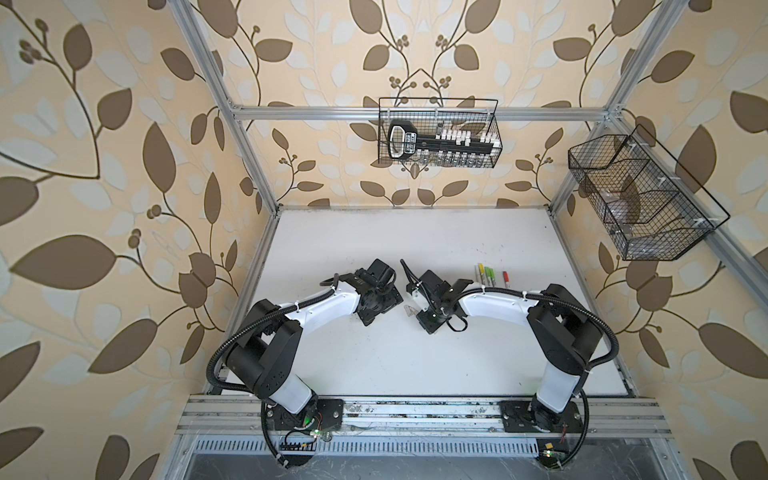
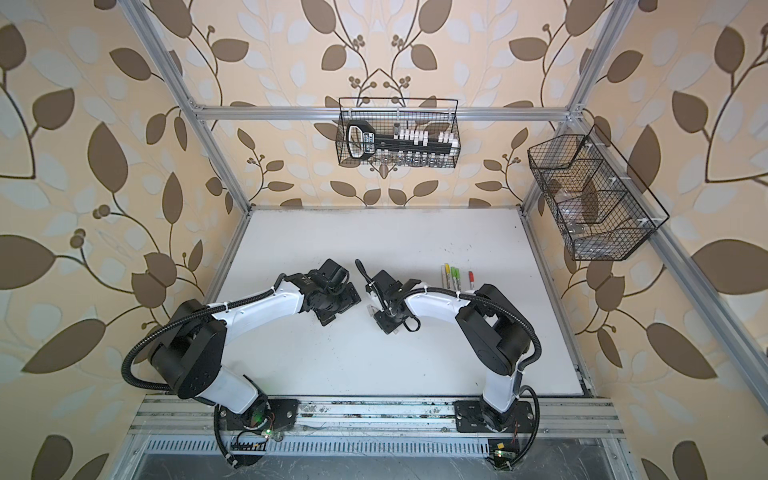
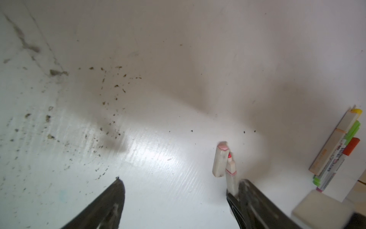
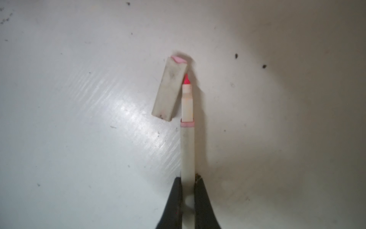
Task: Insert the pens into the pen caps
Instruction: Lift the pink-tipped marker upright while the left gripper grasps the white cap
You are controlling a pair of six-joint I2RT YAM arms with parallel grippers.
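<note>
In the right wrist view my right gripper [image 4: 188, 178] is shut on the barrel of a whitish pen [image 4: 187, 146] with a pink band and a bare pink tip. Just left of that tip a whitish pen cap [image 4: 170, 87] with a pink end lies on the table at a slant, its side close to the tip. The left wrist view shows the same cap [image 3: 220, 160] and pen [image 3: 231, 174]. There my left gripper [image 3: 181, 180] is open and empty, with the pen by its right-hand finger. In both top views the two wrists meet at mid-table, hiding the fingers.
A row of several capped pens [image 1: 490, 276] [image 2: 455, 276] [image 3: 334, 150] with yellow, green and red ends lies right of the grippers. A wire basket [image 1: 438, 133] hangs on the back wall and another [image 1: 640, 199] on the right frame. The white table [image 1: 395, 365] is speckled with dark marks.
</note>
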